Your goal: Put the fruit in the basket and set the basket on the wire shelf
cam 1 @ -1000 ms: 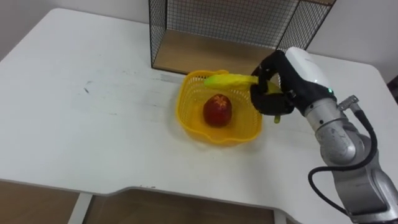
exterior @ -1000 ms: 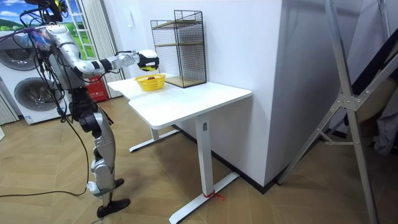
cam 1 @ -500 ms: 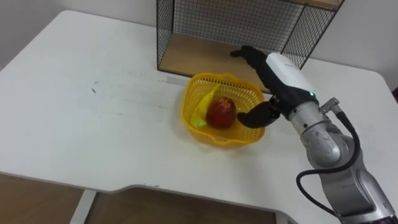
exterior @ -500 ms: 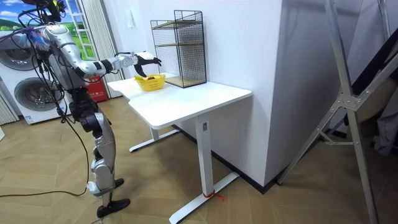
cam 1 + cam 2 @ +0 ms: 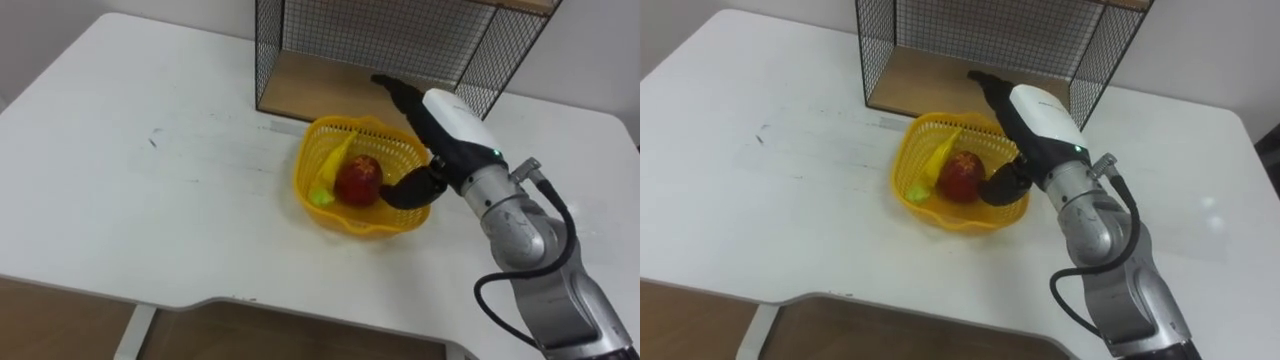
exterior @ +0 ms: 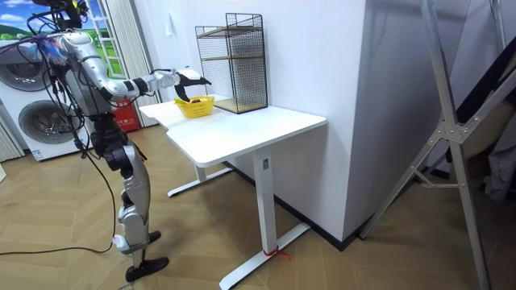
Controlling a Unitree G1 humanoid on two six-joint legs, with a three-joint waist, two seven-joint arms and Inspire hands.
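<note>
The white tabletop [image 5: 150, 220] carries a yellow basket [image 5: 348, 218] towards its far side. Both fruit already lie inside: a red apple [image 5: 358, 180] near the middle and a yellow-green banana [image 5: 328, 170] leaning up the left wall beside it. That half of the task looks done.

The right hand [image 5: 448, 125] reaches in from the lower right and hangs over the basket's right rim. It is spread wide and holds nothing. Its fingers [image 5: 392, 88] stretch straight towards the shelf, and its thumb [image 5: 405, 192] curves down by the right wall, close to the apple. This placement suits taking the rim next, though that is only a reading.

Just behind the basket stands the wire shelf [image 5: 300, 50], its open front and wooden floor [image 5: 320, 85] facing the basket, so the carry should be short.

Whether the thumb touches the basket wall or the apple cannot be made out, and the palm's underside is hidden. The picture's edge cuts off the shelf's top in the eye views.
</note>
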